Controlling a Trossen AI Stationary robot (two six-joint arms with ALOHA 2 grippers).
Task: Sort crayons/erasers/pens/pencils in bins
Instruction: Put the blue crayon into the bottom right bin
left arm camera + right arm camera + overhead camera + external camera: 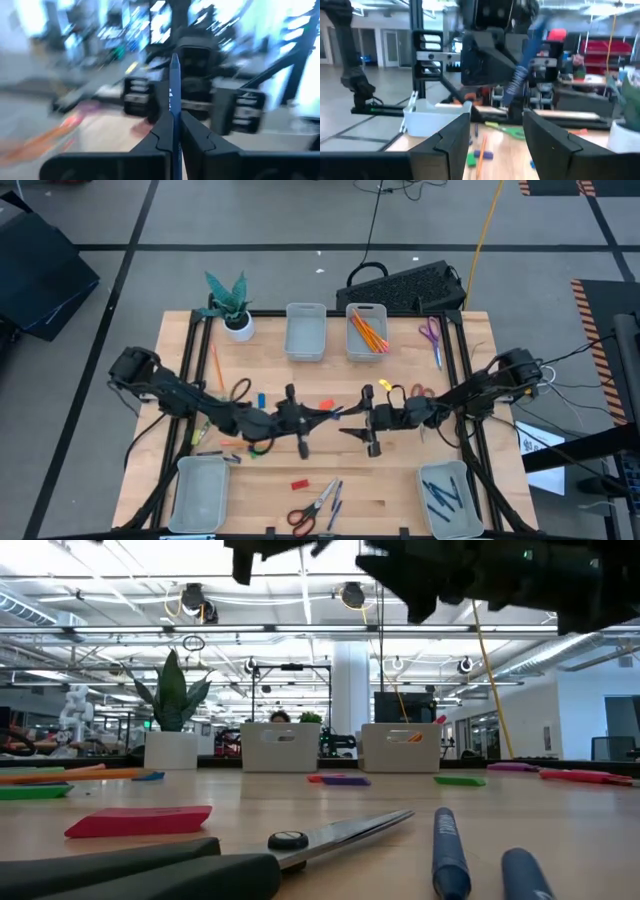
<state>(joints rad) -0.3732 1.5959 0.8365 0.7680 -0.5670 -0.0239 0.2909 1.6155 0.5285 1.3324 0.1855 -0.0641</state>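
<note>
- Midair, the left gripper [173,131] has its jaws clenched on a dark blue pen [174,85].
- Opposite, the right gripper [495,135] faces it above the surface [400,490], jaws released.

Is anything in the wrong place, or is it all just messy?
Nothing looks broken or spilled. One odd thing: the left gripper holds a blue pen up in the air, facing the open right gripper, instead of in a bin.

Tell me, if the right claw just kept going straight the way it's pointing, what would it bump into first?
Most likely the dark blue pen held up by the left gripper, which faces it across the table's middle. The right gripper is open and points straight at them; how far apart they are is hard to judge.
</note>
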